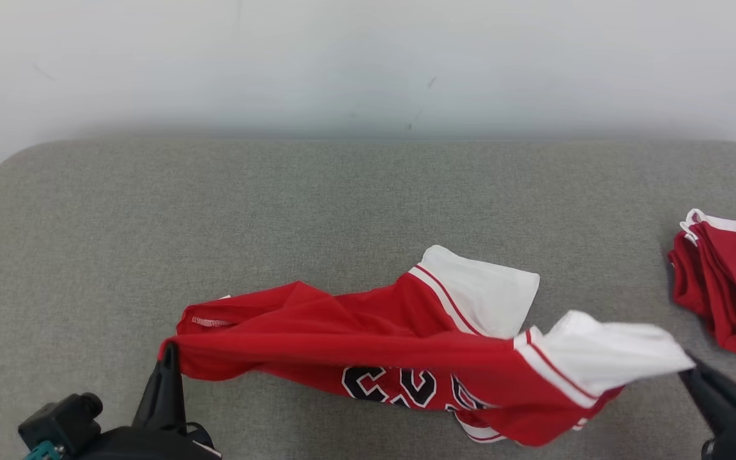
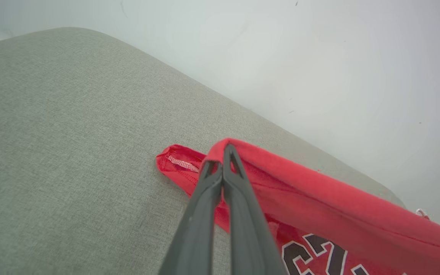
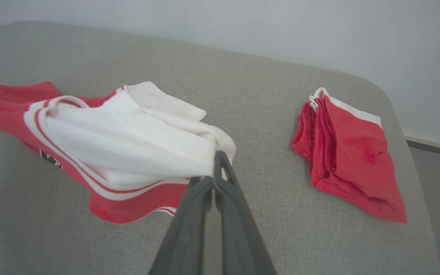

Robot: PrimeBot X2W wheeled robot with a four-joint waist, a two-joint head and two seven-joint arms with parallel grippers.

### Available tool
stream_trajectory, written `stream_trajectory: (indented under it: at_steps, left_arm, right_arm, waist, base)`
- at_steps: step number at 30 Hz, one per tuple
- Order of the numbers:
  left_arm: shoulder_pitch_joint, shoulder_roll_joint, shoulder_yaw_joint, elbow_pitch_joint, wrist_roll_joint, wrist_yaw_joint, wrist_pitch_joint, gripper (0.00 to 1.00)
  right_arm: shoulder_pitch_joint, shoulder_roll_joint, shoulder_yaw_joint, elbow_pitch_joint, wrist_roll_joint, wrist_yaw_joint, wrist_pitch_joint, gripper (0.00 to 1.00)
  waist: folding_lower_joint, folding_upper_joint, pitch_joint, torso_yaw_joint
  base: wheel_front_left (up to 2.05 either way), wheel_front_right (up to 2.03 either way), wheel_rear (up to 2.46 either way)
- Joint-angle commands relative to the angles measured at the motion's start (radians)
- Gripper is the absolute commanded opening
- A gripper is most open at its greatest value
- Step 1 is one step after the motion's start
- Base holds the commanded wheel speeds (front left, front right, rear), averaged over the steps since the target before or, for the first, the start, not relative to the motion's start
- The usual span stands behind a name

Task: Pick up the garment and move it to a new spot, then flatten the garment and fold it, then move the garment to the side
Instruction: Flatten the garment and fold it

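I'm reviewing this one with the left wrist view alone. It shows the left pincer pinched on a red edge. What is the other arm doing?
Observer: The right pincer is shut on the white end of the same red garment.
Operator: Is the cloth taut between them?
Observer: In the head view its top edge runs in a line from the left pincer to the right one, while the numbered part sags onto the grey fabric surface.
Operator: Anything else lying there?
Observer: A folded red garment with white trim lies on the robot's right, apart from this one.
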Motion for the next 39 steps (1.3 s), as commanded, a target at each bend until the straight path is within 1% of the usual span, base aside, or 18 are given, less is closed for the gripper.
stream_trajectory:
  at_steps: [1,3,5,6,9,12,13,14,16,19,23,26,30,33,39]
  left_arm:
    - [0.020,-0.001,-0.006,-0.005,0.005,0.005,0.001,0.00]
    - [0.010,-0.009,-0.015,-0.001,0.007,0.002,0.003,0.00]
    - [-0.006,-0.014,-0.026,0.007,0.009,-0.005,0.005,0.00]
    - [-0.006,-0.014,-0.026,0.007,0.009,-0.005,0.005,0.00]
    - [-0.032,-0.025,-0.043,0.032,0.015,-0.022,-0.008,0.00]
    - [-0.055,-0.038,-0.060,0.061,0.016,-0.040,-0.008,0.00]
    - [-0.065,-0.041,-0.069,0.070,0.016,-0.047,-0.008,0.00]
    - [-0.075,-0.046,-0.076,0.081,0.017,-0.054,-0.008,0.00]
    - [-0.093,-0.057,-0.089,0.103,0.016,-0.064,-0.009,0.00]
    - [-0.107,-0.069,-0.105,0.132,0.014,-0.080,-0.011,0.00]
    - [-0.102,-0.071,-0.101,0.162,0.005,-0.087,-0.022,0.00]
    - [-0.088,-0.066,-0.096,0.172,-0.002,-0.090,-0.030,0.00]
    - [-0.079,-0.062,-0.095,0.169,-0.003,-0.087,-0.032,0.00]
    - [-0.078,-0.060,-0.106,0.167,0.002,-0.090,-0.023,0.00]
    - [-0.097,-0.063,-0.122,0.177,0.012,-0.096,-0.018,0.00]
  right_arm:
    - [0.029,0.011,0.008,-0.022,0.018,-0.002,0.061,0.00]
    - [0.027,-0.002,0.038,-0.007,0.029,-0.002,0.122,0.00]
    - [-0.025,-0.018,0.078,0.036,0.040,-0.002,0.147,0.00]
    - [-0.025,-0.018,0.078,0.036,0.040,-0.002,0.147,0.00]
    - [-0.157,-0.056,0.146,0.144,0.033,-0.002,0.101,0.00]
    - [-0.316,-0.074,0.222,0.277,-0.006,-0.002,0.008,0.01]
    - [-0.368,-0.071,0.239,0.328,-0.022,-0.002,-0.031,0.45]
    - [-0.412,-0.071,0.267,0.380,-0.040,-0.002,-0.065,1.00]
    - [-0.474,-0.075,0.323,0.478,-0.061,-0.002,-0.103,1.00]
    - [-0.550,-0.062,0.380,0.570,-0.051,-0.002,-0.153,1.00]
    - [-0.577,-0.062,0.403,0.647,-0.036,-0.002,-0.179,1.00]
    - [-0.556,-0.068,0.377,0.691,-0.030,-0.002,-0.150,1.00]
    - [-0.518,-0.068,0.306,0.735,-0.060,-0.002,-0.107,1.00]
    - [-0.494,-0.033,0.247,0.773,-0.098,-0.002,-0.124,1.00]
    - [-0.474,0.022,0.234,0.868,-0.119,-0.002,-0.104,1.00]
  waist:
    - [0.0000,0.0000,0.007,0.006]
    - [0.0000,0.0000,0.016,0.015]
    - [0.0000,0.0000,0.026,0.026]
    - [0.0000,0.0000,0.026,0.026]
    - [0.0000,0.0000,0.044,0.045]
    - [0.0000,0.0000,0.061,0.068]
    - [0.0000,0.0000,0.068,0.077]
    - [0.0000,0.0000,0.073,0.085]
    - [0.0000,0.0000,0.079,0.104]
    - [0.0000,0.0000,0.080,0.127]
    - [0.0000,0.0000,0.071,0.141]
    - [0.0000,0.0000,0.058,0.141]
    - [0.0000,0.0000,0.051,0.135]
    - [0.0000,0.0000,0.059,0.123]
    - [0.0000,0.0000,0.079,0.110]
  base:
    - [0.00,0.00,0.00]
    - [0.00,0.00,0.00]
    - [0.00,0.00,0.00]
    - [0.00,0.00,0.00]
    - [0.00,0.00,0.00]
    - [0.00,0.00,0.00]
    - [0.00,0.00,0.00]
    - [0.00,0.00,0.00]
    - [0.00,0.00,0.00]
    - [0.00,0.00,0.00]
    - [0.00,0.00,0.00]
    - [0.00,0.00,0.00]
    - [0.00,0.00,0.00]
    - [0.00,0.00,0.00]
    - [0.00,0.00,0.00]
